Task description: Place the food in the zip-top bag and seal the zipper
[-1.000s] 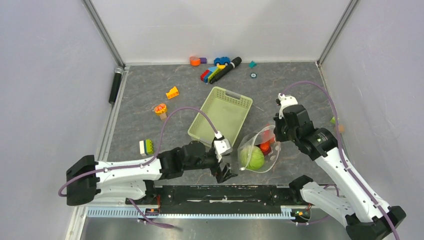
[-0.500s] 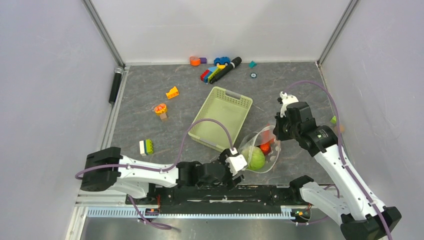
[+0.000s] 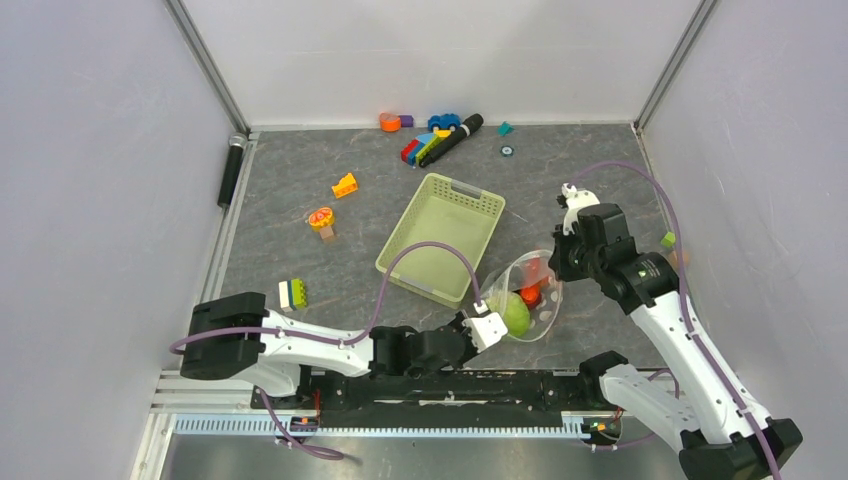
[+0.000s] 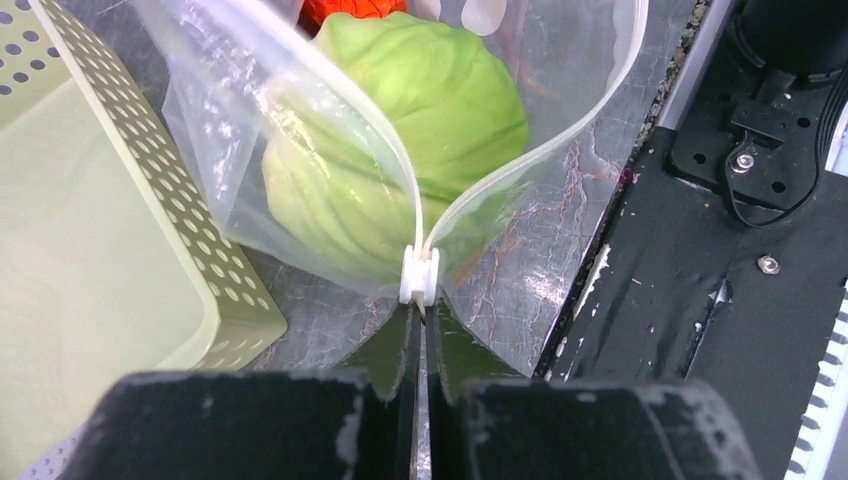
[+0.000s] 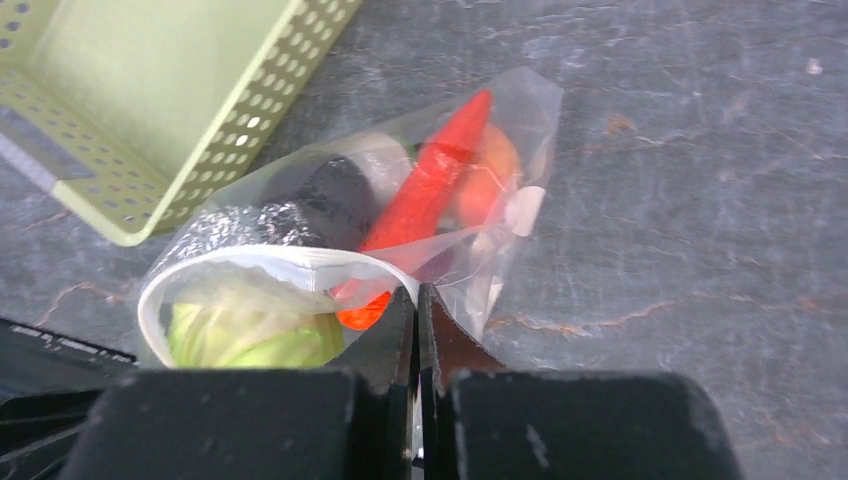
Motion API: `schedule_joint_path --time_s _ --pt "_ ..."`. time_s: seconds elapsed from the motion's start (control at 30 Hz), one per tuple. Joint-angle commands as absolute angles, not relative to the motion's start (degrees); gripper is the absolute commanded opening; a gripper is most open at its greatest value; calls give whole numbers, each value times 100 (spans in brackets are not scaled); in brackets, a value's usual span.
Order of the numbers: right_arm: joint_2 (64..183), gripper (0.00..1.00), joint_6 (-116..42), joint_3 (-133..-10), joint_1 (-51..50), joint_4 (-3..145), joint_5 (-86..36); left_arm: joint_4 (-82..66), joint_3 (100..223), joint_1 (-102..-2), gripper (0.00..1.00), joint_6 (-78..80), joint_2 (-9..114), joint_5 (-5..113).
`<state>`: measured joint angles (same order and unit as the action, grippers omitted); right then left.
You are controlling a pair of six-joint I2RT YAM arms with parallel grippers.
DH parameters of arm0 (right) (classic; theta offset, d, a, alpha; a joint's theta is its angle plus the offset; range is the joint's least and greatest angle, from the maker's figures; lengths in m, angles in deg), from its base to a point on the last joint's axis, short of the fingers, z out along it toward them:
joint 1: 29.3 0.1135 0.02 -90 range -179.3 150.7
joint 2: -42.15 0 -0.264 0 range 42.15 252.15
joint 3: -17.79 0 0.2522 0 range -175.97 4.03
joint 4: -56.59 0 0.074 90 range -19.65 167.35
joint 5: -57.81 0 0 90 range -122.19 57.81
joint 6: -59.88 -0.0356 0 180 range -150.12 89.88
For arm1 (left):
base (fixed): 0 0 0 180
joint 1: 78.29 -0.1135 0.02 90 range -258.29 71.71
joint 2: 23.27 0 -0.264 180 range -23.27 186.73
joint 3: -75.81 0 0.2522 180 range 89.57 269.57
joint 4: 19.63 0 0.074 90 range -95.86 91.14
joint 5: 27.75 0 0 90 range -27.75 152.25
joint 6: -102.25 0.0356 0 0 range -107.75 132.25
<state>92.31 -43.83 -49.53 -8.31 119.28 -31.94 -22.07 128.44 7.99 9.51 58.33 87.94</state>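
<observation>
Your left gripper [image 4: 418,318] has slid right and clamped the zipper [image 4: 410,200] end; your right gripper [image 5: 418,300] pinches the opposite end. Film blurs what the zip-top bag [image 5: 505,125] beside the basket [image 5: 150,90] holds: 1 cabbage [image 4: 440,100], 1 carrot [image 5: 435,180], and other items.

Top view wide; wrist views close, share zip-top bag [image 5: 250,225].

Left claw [image 3: 486,320] and right claw [image 3: 556,268] pinch the zip-top bag [image 3: 540,300] (cabbage [image 3: 516,313] inside).

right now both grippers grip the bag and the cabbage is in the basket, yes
No: the cabbage is in the bag, not the basket, as the left wrist view shows. The left gripper and right gripper do grip the bag.
</observation>
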Motion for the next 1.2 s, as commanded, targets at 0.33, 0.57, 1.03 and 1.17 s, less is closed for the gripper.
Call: schedule_joint_path --time_s 0.33,0.57,1.03,1.17 --pt "8226 24 -3814 -5278 -863 12049 -5337 -3033 12424 807 2 1627 4267 8235" --pt "7595 85 -3332 -5362 -848 11508 -3659 -2721 12685 164 2 1773 4372 7144" --pt "6968 98 -2408 -4462 -790 9442 1539 -2250 12970 -1232 2 2215 3976 4735" --pt "7245 98 -2313 -4261 -699 9370 1879 -2002 13303 -1333 2 2415 4171 4425"
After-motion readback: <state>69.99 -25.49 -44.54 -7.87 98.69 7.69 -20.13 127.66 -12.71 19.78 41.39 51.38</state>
